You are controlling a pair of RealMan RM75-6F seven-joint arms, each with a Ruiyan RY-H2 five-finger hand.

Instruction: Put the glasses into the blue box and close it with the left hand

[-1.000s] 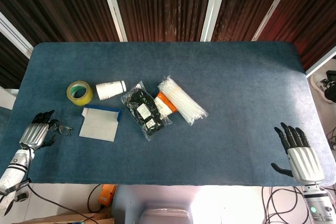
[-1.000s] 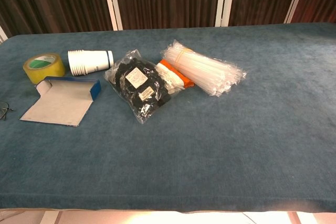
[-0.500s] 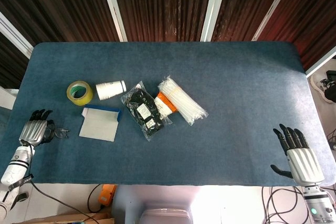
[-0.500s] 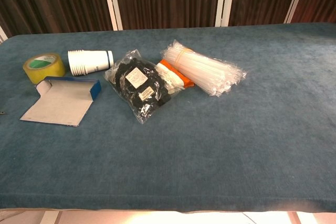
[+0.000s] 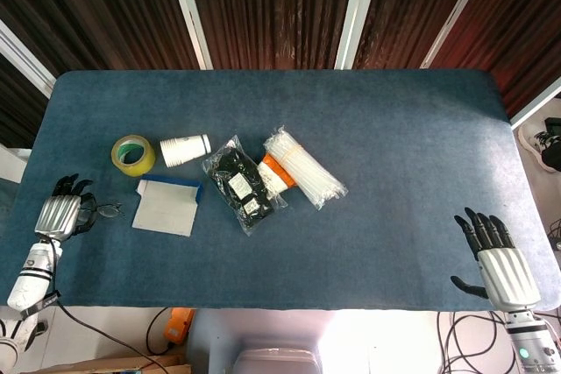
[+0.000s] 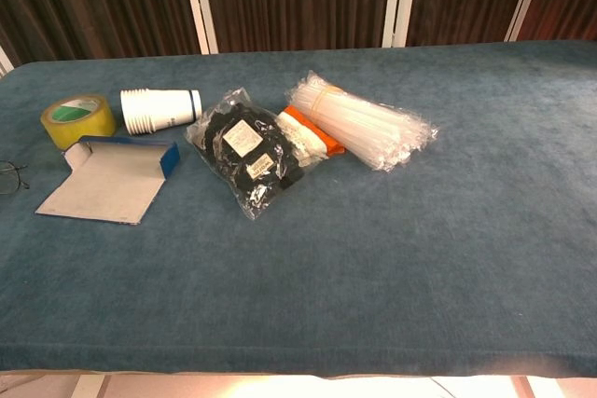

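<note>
**A:** Where are the glasses [image 5: 103, 210] right now?

**B:** At the far left edge of the blue-covered table [image 5: 394, 155], just left of the blue box [image 5: 166, 206]. The left hand [image 5: 60, 216] is on them: its dark fingers [image 5: 79, 214] curl around the left part of the frame, and one lens sticks out to the right, toward the box. In the chest view only a sliver of a lens and wire rim shows at the left border.

**A:** Which way do they run?

**B:** Their long axis lies roughly left to right across the table, the free end pointing at the box. Whether they are lifted or resting on the cloth, I cannot tell.

**A:** And the box?

**B:** Open. Its pale lid flap lies flat toward the near edge, and the blue tray part sits along the far side. The long side runs left to right, slightly skewed.

**A:** The other hand?

**B:** The right hand [image 5: 495, 256] is at the near right corner of the table, fingers spread and straight, holding nothing.

**A:** Anything else on the table?

**B:** Behind the box, a yellow tape roll [image 5: 132, 154] and a stack of paper cups [image 5: 185, 150] lying on its side. Right of the box, a black packet in clear plastic [image 5: 242, 183], an orange-and-white packet [image 5: 275, 174], and a bundle of clear straws [image 5: 303, 166] lying diagonally.
</note>
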